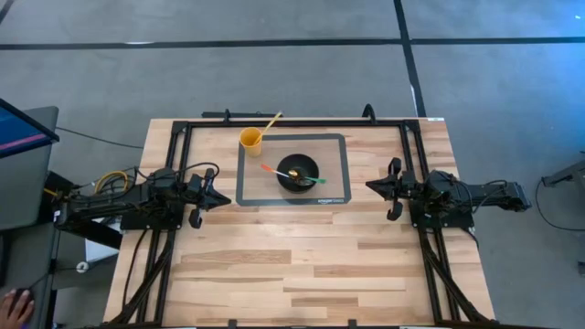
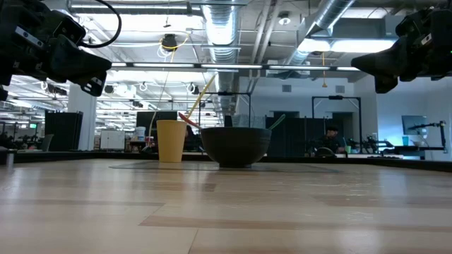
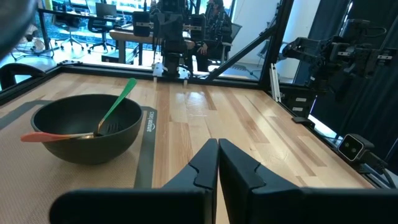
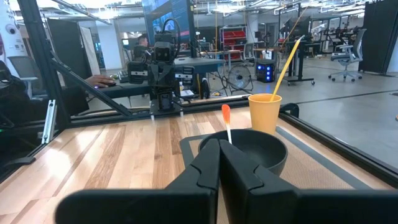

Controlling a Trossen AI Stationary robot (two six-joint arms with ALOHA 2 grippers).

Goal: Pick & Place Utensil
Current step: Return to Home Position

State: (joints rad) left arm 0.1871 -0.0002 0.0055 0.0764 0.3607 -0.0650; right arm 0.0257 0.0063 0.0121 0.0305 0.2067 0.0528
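A black bowl point(image 1: 298, 171) sits on a grey mat point(image 1: 338, 146) at the far middle of the table. In it lie a red-handled utensil point(image 3: 46, 136) and a green-handled utensil point(image 3: 122, 98), their handles leaning on the rim. Left of the bowl and farther back stands a yellow cup point(image 1: 250, 139) with a yellow utensil point(image 1: 273, 120) leaning out of it. My left gripper point(image 1: 226, 195) hovers left of the mat, shut, and touches nothing. My right gripper point(image 1: 369, 185) hovers right of the mat, also shut and touching nothing. Both hang above the table in the low view.
Black frame rails point(image 1: 179, 155) run along the table's left, right and far sides. Bare wood point(image 1: 292, 265) stretches from the mat to the near edge. A monitor point(image 1: 23, 137) and a person's hand point(image 1: 14, 302) show off the table's left side.
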